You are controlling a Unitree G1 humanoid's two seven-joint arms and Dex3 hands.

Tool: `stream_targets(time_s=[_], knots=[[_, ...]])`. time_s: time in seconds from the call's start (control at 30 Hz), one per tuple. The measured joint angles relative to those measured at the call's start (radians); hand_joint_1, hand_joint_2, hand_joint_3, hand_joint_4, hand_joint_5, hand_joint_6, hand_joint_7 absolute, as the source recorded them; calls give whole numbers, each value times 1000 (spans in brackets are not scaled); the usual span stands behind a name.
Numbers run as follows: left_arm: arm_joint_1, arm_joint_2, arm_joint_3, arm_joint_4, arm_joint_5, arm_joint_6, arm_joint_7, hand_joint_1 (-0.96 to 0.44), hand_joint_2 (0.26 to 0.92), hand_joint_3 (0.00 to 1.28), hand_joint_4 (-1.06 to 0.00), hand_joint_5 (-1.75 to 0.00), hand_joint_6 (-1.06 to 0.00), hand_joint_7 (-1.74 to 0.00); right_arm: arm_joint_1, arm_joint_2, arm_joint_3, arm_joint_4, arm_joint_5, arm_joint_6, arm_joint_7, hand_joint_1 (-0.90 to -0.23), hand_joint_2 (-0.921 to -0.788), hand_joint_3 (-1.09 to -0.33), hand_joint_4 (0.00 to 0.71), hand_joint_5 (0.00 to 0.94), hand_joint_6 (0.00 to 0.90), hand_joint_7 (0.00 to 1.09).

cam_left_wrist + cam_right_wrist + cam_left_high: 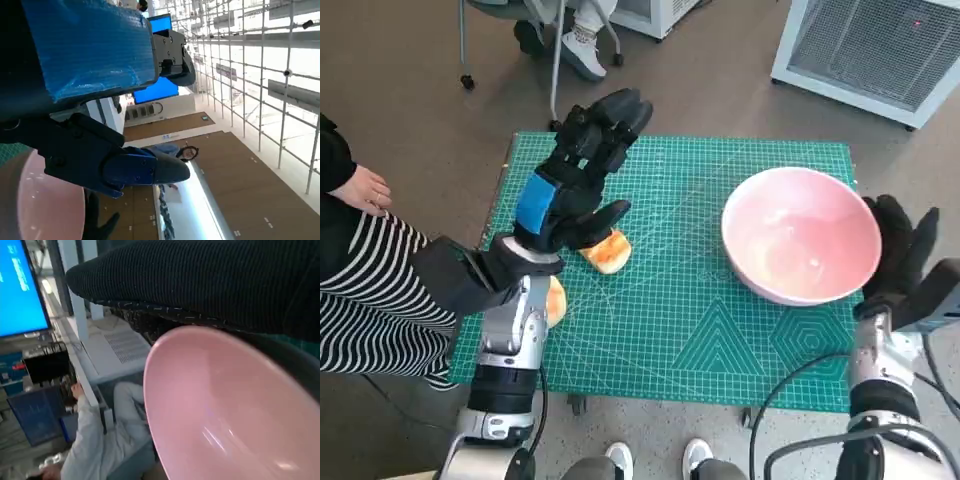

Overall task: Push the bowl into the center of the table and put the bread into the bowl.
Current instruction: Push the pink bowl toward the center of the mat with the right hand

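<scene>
The pink bowl (801, 234) sits at the mat's (720, 340) three o'clock side, the right hand (898, 248) flat against its outer wall, fingers apart. The bread (606, 250) lies toward nine o'clock under the left hand (575, 180), fingers spread, holding nothing.

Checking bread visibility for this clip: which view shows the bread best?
The head view: the bread lies on the green mat, partly under the left hand. Neither wrist view shows it; both catch only the pink bowl.

Left robot hand (100, 125) w/ blue tape; pink bowl (45, 205) beside.
</scene>
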Motion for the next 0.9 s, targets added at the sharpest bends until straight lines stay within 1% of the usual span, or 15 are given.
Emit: stream_targets(time_s=[0.13,0.23,0.27,0.37,0.47,0.7,0.9], knots=[[2,4,1,-1,1,-1,2,-677,921,301,-67,-259,1,-627,-9,5,6,0,-2,1,1,-701,-921,-847,89,6,88,272],[9,13,2,-6,5,-2,8,-679,921,299,-67,-264,1,-619,-22,25,22,0,-4,4,10,-695,-921,-855,93,6,103,267],[17,16,-2,-8,9,-1,11,-679,921,299,-68,-264,1,-618,-52,67,41,0,-5,10,28,-689,-921,-859,93,5,103,266],[22,21,-1,-15,9,-1,14,-678,921,297,-68,-266,1,-616,-64,78,41,1,-2,20,36,-670,-921,-879,92,4,106,262],[28,30,0,-20,9,-1,18,-674,921,296,-69,-266,1,-615,-81,97,41,2,0,25,42,-666,-921,-884,92,3,106,260],[39,33,-1,-36,9,0,22,-665,921,295,-70,-265,1,-609,-103,130,42,4,0,34,46,-680,-921,-884,90,2,106,253],[42,34,0,-39,9,-1,24,-673,921,296,-73,-261,1,-599,-112,147,44,8,0,43,46,-694,-921,-879,95,4,106,248]])
